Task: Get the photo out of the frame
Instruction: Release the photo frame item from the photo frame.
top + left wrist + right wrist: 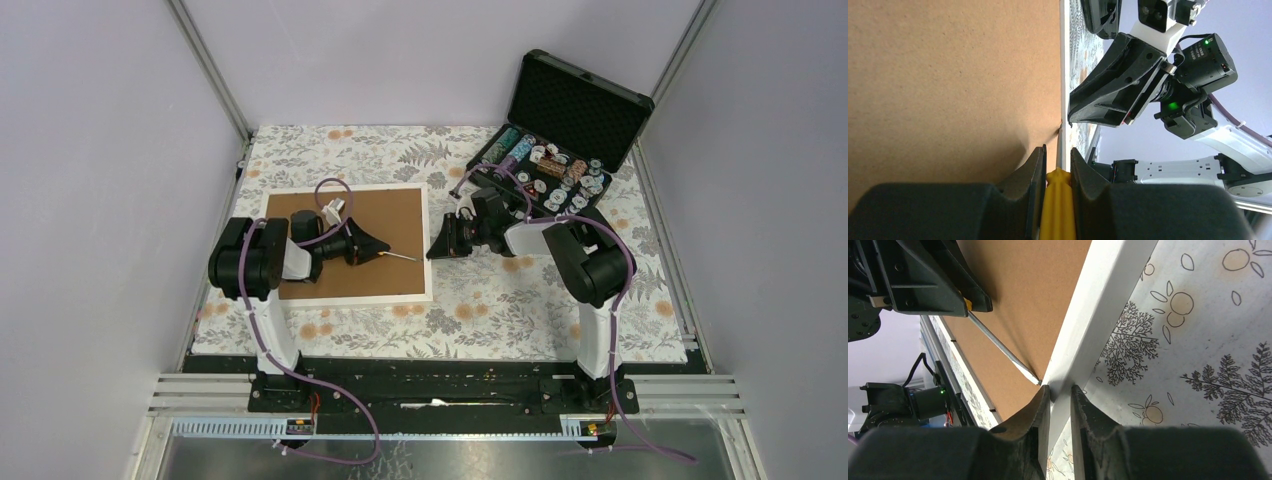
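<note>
The frame [390, 215] lies face down on the patterned cloth, brown back up inside a narrow white border [1098, 315]. The photo is hidden under that back. My left gripper [378, 250] hovers over the brown back and is shut on a screwdriver by its yellow handle [1058, 200]. The metal shaft [1003, 347] reaches right, and its tip sits where the brown board meets the frame's right border. My right gripper [1060, 390] is at that same right edge, one finger on each side of the white border, pinching it.
An open black case [575, 100] of poker chips [550, 170] stands at the back right, just behind the right arm. White walls with metal rails close in the table on three sides. The screwdriver's tip and my right fingertips sit close together at the frame's right edge.
</note>
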You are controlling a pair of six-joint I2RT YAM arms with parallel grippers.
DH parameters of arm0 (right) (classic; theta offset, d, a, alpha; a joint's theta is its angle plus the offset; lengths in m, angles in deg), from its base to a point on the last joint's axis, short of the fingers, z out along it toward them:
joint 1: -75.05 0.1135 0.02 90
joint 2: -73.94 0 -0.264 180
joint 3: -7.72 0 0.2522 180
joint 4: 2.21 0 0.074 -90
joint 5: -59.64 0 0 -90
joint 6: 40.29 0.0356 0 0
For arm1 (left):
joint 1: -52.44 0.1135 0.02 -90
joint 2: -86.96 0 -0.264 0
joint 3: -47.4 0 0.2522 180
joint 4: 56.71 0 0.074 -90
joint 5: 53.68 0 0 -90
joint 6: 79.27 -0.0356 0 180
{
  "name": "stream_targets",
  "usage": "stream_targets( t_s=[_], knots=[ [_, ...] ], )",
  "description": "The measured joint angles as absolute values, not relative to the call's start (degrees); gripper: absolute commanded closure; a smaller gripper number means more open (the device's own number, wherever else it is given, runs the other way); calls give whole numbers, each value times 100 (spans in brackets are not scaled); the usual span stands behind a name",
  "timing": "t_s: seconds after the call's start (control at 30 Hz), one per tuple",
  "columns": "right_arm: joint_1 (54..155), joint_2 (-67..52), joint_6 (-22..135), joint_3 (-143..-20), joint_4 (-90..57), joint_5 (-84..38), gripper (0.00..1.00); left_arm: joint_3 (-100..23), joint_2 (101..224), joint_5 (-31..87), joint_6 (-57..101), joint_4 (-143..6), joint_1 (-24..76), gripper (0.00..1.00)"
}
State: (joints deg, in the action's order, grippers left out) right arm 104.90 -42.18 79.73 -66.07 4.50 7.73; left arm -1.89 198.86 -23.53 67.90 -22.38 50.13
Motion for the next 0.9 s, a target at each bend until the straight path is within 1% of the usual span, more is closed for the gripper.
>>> stream_targets(
  t_s=[0.27,0.6,0.9],
  knots=[
    [10490,-4264,7979,-6729,260,812,95,-191,20008,-2246,6980,-1840,4970,100],
    [10490,-4305,7981,-6847,57,825,96,-320,20105,-1621,7080,-1287,4731,100],
    [10487,-4351,8010,-6924,-33,856,96,-449,20675,-1575,7699,-594,4688,100]
  ],
)
